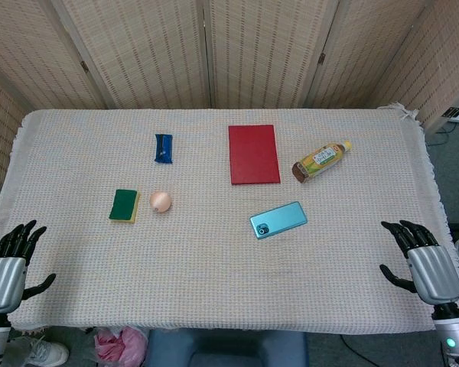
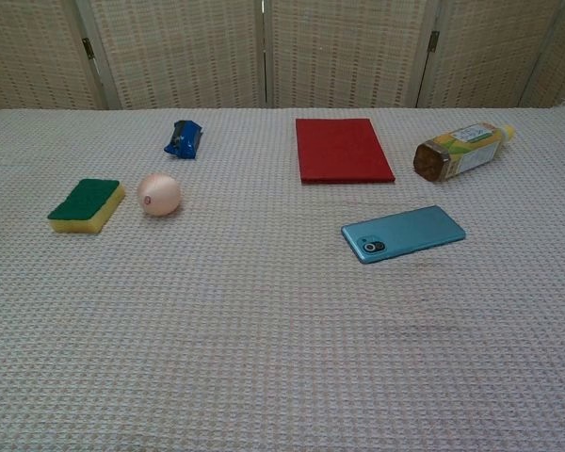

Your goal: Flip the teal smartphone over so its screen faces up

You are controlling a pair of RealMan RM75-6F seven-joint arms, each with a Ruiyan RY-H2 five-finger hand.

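Observation:
The teal smartphone (image 1: 278,220) lies flat on the cloth, right of centre, back side up with its camera lens at the near-left corner (image 2: 403,234). My left hand (image 1: 10,260) hovers at the table's near-left corner, fingers spread and holding nothing. My right hand (image 1: 424,260) sits at the near-right corner, fingers likewise apart and holding nothing, well to the right of the phone. Neither hand shows in the chest view.
A red book (image 1: 253,154) lies behind the phone, with a drink bottle (image 1: 320,160) on its side to the right. Left of centre are a blue wrapper (image 1: 163,147), a pale round ball (image 1: 161,202) and a green-yellow sponge (image 1: 124,206).

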